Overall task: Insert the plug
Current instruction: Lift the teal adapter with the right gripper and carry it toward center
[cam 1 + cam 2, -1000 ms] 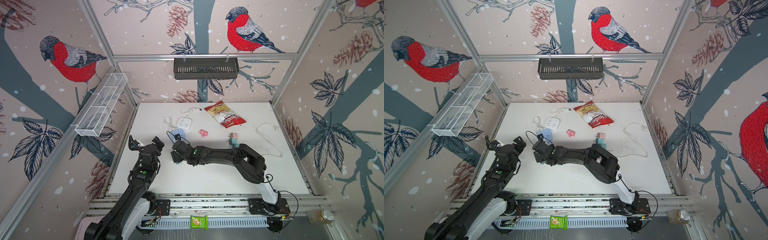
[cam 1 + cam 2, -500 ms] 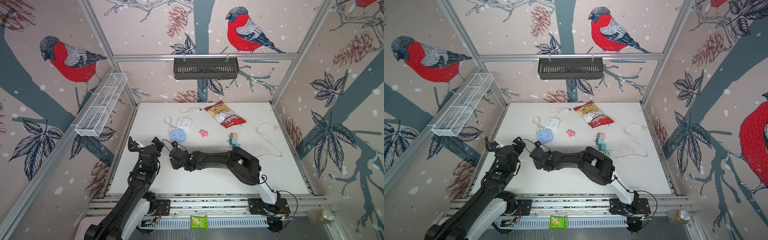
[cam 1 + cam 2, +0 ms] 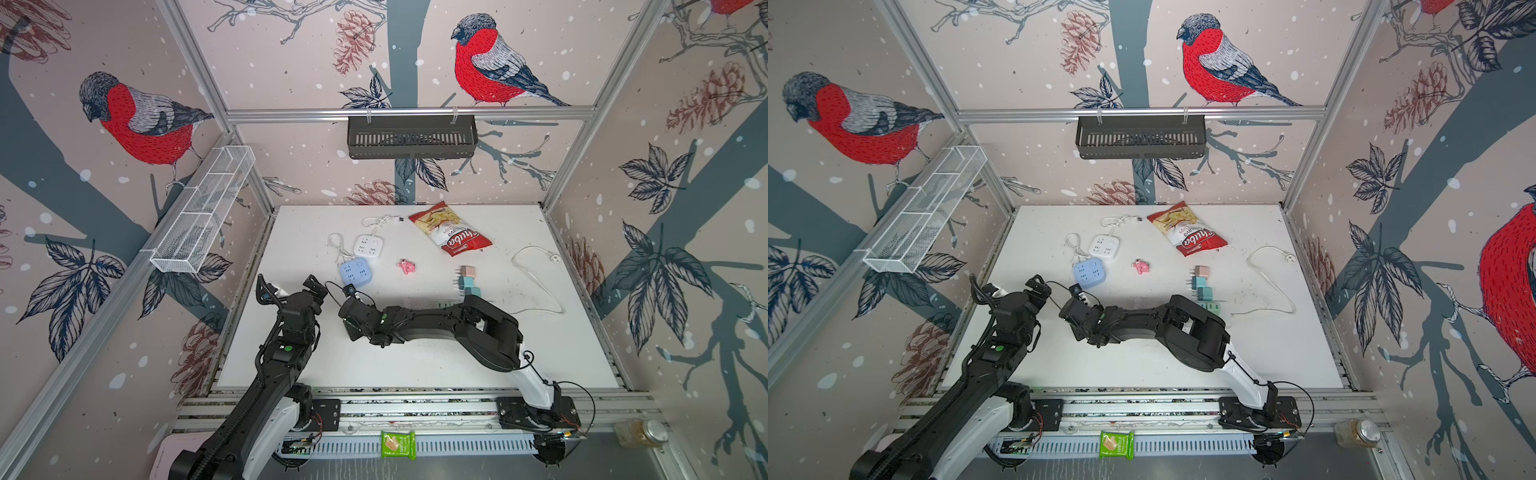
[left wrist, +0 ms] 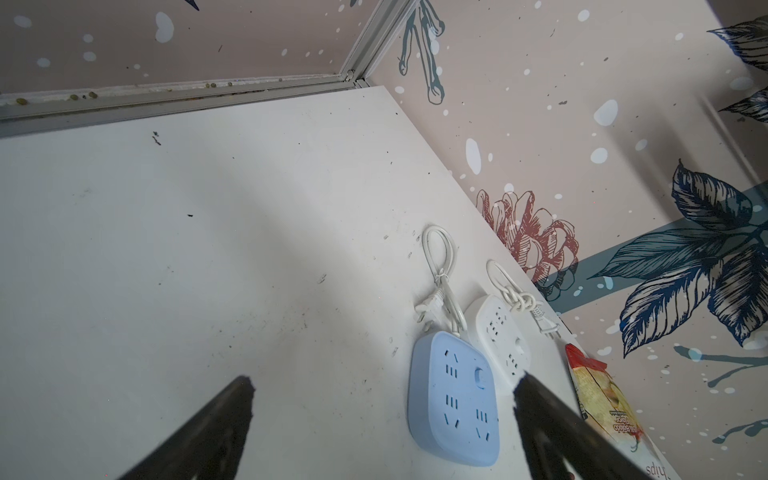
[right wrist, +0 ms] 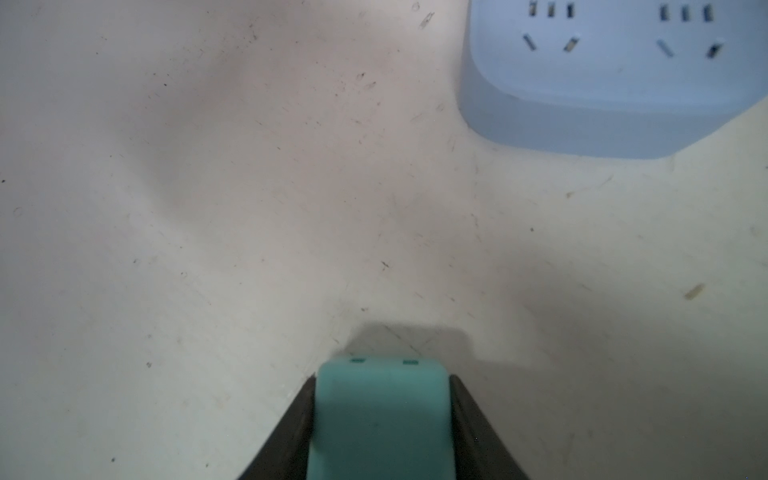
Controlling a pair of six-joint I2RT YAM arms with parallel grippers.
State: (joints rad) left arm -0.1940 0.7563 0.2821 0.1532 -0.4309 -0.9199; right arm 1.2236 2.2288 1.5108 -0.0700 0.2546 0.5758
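Observation:
A teal plug (image 5: 382,415) is clamped between the two dark fingers of my right gripper (image 5: 382,378), which is shut on it just above the white table. The plug's front face points toward the pale blue power strip (image 5: 615,75), a short gap away. In both top views the right gripper (image 3: 350,291) (image 3: 1077,291) sits just in front of the blue strip (image 3: 355,271). My left gripper (image 3: 291,286) (image 4: 382,382) hangs open and empty, left of the strip (image 4: 453,399).
A white power strip (image 3: 368,247) with a coiled cord lies behind the blue one. Further right are a chips bag (image 3: 451,235), a pink object (image 3: 406,267), spare pink and teal plugs (image 3: 467,277) and a white cable (image 3: 536,270). A wire basket (image 3: 203,212) hangs on the left wall.
The right gripper has drawn back from over the blue strip toward the front, and its jaws have closed onto the teal plug. The left arm has stayed still.

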